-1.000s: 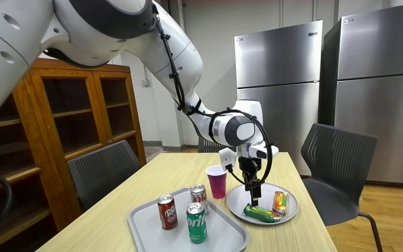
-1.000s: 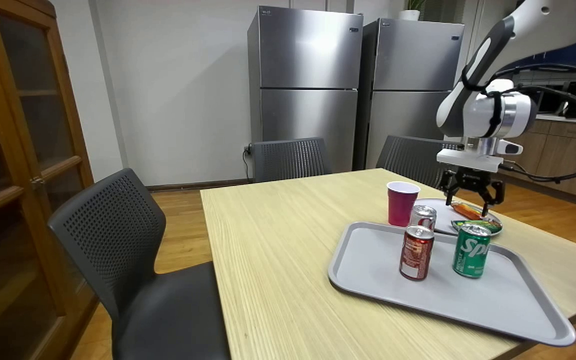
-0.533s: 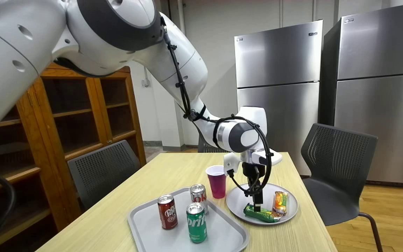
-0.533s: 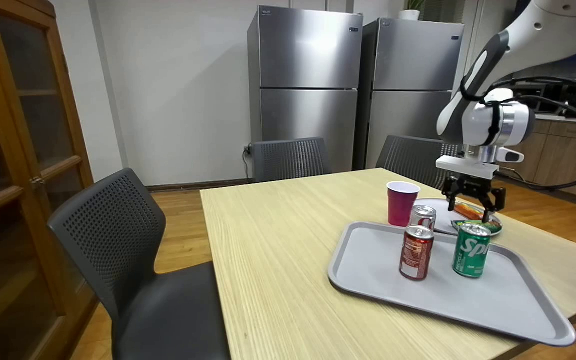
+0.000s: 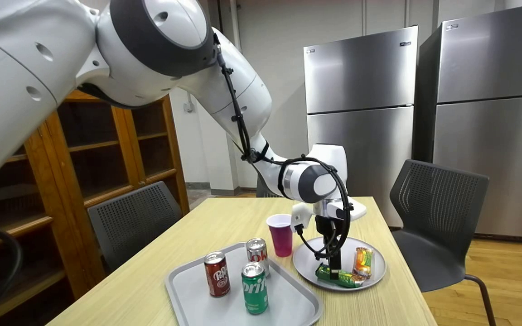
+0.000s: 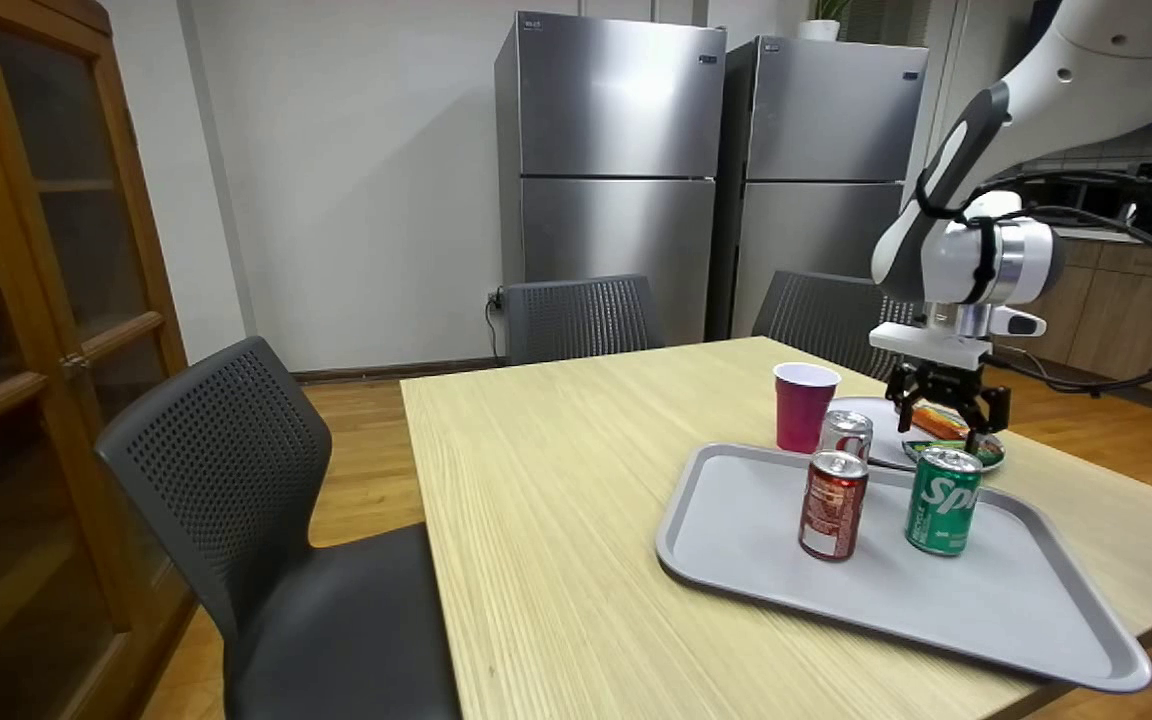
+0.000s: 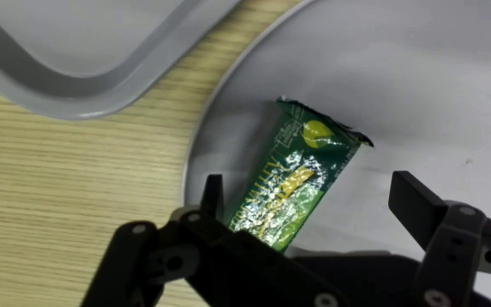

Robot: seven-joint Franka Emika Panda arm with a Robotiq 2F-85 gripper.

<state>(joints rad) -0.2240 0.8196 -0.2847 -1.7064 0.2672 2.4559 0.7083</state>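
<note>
Long green bar wrapper (image 7: 294, 181) looks like crinkly, super glossy plastic; round grey plate (image 7: 437, 102) seems smooth, kinda matt.

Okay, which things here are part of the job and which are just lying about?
Likely part of the job:
green-wrapped bar, nearest the open jaws
gray plate under it

Apparently just lying about:
orange-wrapped bar
gray tray
Dr Pepper can
Sprite can
silver can
magenta cup

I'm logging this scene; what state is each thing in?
Fingers, open, holding nothing
Green Nature Valley bar, wrapped, lying down
Orange snack bar, wrapped, lying down
Dr Pepper can, upright
Sprite can, upright
Silver Coke can, upright
Purple cup, upright, contents hidden
Tray, bearing three cans
Plate, bearing two bars
Fridges, shut
Wooden cabinet, shut
</note>
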